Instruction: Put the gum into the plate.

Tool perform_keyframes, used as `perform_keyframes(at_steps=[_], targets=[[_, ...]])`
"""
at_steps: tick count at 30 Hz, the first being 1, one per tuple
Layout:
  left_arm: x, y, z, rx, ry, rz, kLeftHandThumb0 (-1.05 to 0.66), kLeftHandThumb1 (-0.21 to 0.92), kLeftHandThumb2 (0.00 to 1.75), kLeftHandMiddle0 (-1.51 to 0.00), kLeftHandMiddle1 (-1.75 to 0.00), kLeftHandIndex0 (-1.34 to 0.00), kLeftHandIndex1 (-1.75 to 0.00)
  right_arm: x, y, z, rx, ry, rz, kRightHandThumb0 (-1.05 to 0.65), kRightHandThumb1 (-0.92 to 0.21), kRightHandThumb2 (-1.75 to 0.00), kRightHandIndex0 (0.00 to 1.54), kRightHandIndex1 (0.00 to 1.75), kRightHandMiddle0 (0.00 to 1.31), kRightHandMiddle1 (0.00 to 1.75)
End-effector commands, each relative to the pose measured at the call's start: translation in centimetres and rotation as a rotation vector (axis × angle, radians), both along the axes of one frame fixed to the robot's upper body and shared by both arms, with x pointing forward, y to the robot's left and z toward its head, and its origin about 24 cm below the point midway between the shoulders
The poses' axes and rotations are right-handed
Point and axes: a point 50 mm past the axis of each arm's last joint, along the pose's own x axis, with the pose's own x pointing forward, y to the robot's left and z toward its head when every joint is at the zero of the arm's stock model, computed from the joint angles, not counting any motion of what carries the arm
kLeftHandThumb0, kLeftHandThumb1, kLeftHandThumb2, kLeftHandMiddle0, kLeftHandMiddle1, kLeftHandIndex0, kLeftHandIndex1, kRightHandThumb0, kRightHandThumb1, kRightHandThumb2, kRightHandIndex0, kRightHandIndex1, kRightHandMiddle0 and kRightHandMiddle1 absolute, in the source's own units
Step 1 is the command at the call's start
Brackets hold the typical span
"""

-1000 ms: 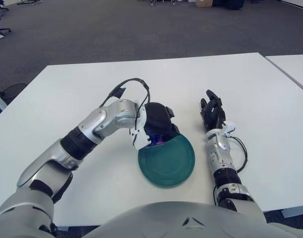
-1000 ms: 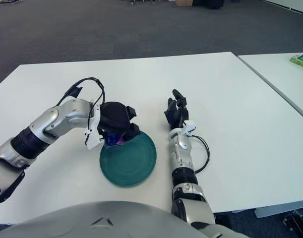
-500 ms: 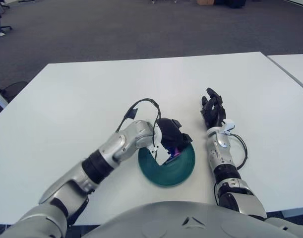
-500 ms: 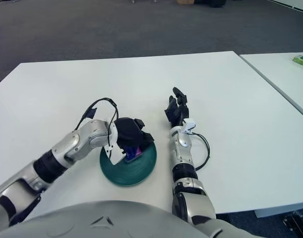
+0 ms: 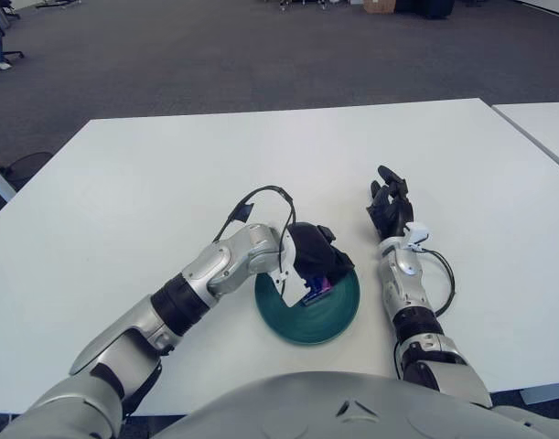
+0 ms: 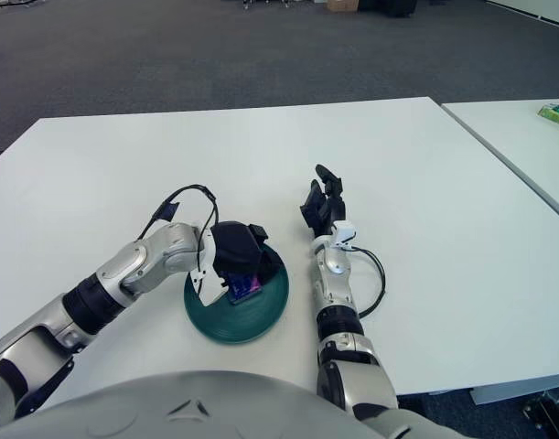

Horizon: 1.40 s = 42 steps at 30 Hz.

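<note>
A dark green plate (image 5: 330, 319) lies on the white table near its front edge. My left hand (image 5: 313, 257) hangs over the plate's far half, its black fingers curled on a small blue and purple gum pack (image 5: 317, 291). The pack's lower end reaches down to the plate's inner surface. In the right eye view the gum pack (image 6: 244, 287) shows just below the fingers. My right hand (image 5: 391, 205) shows to the right of the plate, fingers stretched out and holding nothing.
The white table (image 5: 151, 192) spreads wide on all sides of the plate. A second white table (image 5: 546, 123) stands at the far right, separated by a narrow gap. Dark carpet lies beyond the table's far edge.
My left hand carried the gum from the plate's far rim to over the plate and lowered it until the pack reached the dish. The right hand stayed in place.
</note>
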Motion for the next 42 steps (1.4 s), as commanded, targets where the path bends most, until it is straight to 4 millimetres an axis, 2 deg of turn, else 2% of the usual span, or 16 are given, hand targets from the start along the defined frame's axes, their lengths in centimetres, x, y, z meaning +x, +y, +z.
perform_keyframes(at_steps=[1, 4, 5, 7, 8, 9, 10, 11, 12, 13, 16, 22, 29, 35, 42], targets=[[0.8, 1.4, -3.2, -0.032, 0.074, 0.061, -0.01, 0.87, 0.49, -0.35, -1.48, -0.23, -1.67, -3.4, 1.2, -3.9, 0.023, 0.254, -0.030, -0.67, -0.92, -0.91, 0.32, 0.02, 0.00, 0.69], [1.0, 1.5, -2.4, -0.035, 0.067, 0.031, -0.01, 0.90, 0.45, -0.35, -1.48, -0.17, -1.69, -3.4, 1.4, -3.5, 0.021, 0.252, -0.038, -0.65, -0.92, -0.92, 0.33, 0.03, 0.00, 0.70], [1.1, 1.4, -1.5, -0.041, 0.047, 0.008, -0.01, 0.91, 0.45, -0.35, -1.48, -0.16, -1.70, -3.4, 1.4, -3.3, 0.018, 0.250, -0.040, -0.65, -0.92, -0.92, 0.34, 0.03, 0.00, 0.71], [1.1, 1.1, -0.4, -0.038, 0.011, -0.034, -0.21, 0.92, 0.48, -0.27, -1.37, -0.19, -1.72, -3.5, 1.5, -3.0, 0.006, 0.244, -0.041, -0.64, -0.92, -0.92, 0.36, 0.03, 0.00, 0.73], [0.9, 0.8, -0.5, -0.021, -0.010, -0.058, -0.31, 0.92, 0.48, -0.25, -1.30, -0.15, -1.62, -3.6, 1.6, -2.7, -0.009, 0.236, -0.039, -0.63, -0.92, -0.92, 0.36, 0.04, 0.00, 0.74], [0.8, 0.5, -0.7, -0.008, -0.021, -0.071, -0.47, 0.92, 0.49, -0.22, -1.03, -0.10, -1.33, -3.7, 1.6, -2.5, -0.020, 0.232, -0.037, -0.63, -0.92, -0.93, 0.38, 0.04, 0.00, 0.76], [0.7, 0.4, -0.9, 0.000, -0.028, -0.079, -0.58, 0.92, 0.50, -0.23, -0.81, -0.06, -1.14, -3.8, 1.7, -2.4, -0.026, 0.230, -0.037, -0.63, -0.92, -0.93, 0.38, 0.04, 0.00, 0.77], [0.7, 0.2, -1.1, 0.023, -0.027, -0.080, -0.62, 0.92, 0.51, -0.24, -0.73, -0.05, -1.07, -3.8, 1.7, -2.4, -0.033, 0.232, -0.034, -0.63, -0.92, -0.93, 0.39, 0.04, 0.00, 0.77], [0.7, 0.2, -1.2, 0.038, -0.025, -0.080, -0.69, 0.92, 0.53, -0.20, -0.55, -0.03, -0.86, -3.8, 1.7, -2.3, -0.037, 0.233, -0.032, -0.62, -0.92, -0.93, 0.40, 0.05, 0.00, 0.78], [0.7, 0.2, -1.3, 0.054, -0.020, -0.078, -0.74, 0.92, 0.55, -0.20, -0.39, -0.02, -0.72, -3.8, 1.7, -2.3, -0.040, 0.235, -0.030, -0.62, -0.92, -0.93, 0.40, 0.05, 0.00, 0.79], [0.9, 0.3, -1.7, 0.095, 0.008, -0.062, -0.83, 0.92, 0.59, -0.17, -0.17, -0.01, -0.49, -3.9, 1.8, -2.2, -0.043, 0.239, -0.021, -0.61, -0.92, -0.93, 0.42, 0.05, 0.00, 0.81], [1.2, 0.5, -1.9, 0.155, 0.066, -0.024, -0.92, 0.92, 0.61, -0.11, -0.03, 0.00, -0.28, -3.7, 1.9, -2.2, -0.037, 0.261, -0.003, -0.60, -0.92, -0.92, 0.46, 0.07, 0.00, 0.84], [1.1, 0.2, -2.6, 0.182, 0.069, -0.012, -0.98, 0.92, 0.59, -0.07, 0.00, 0.00, -0.18, -3.9, 2.1, -2.1, 0.022, 0.256, -0.015, -0.60, -0.92, -0.92, 0.46, 0.06, 0.00, 0.81], [1.2, 0.2, -3.1, 0.196, 0.048, -0.018, -0.98, 0.92, 0.56, -0.06, 0.00, 0.00, -0.14, -3.8, 2.0, -2.1, 0.020, 0.256, -0.013, -0.60, -0.92, -0.92, 0.44, 0.05, 0.00, 0.78], [1.4, 1.2, -1.6, 0.174, 0.043, -0.037, -0.93, 0.92, 0.47, -0.14, -0.03, 0.00, -0.23, -3.9, 2.0, -2.1, 0.019, 0.245, 0.003, -0.60, -0.92, -0.92, 0.43, 0.04, 0.00, 0.79]])
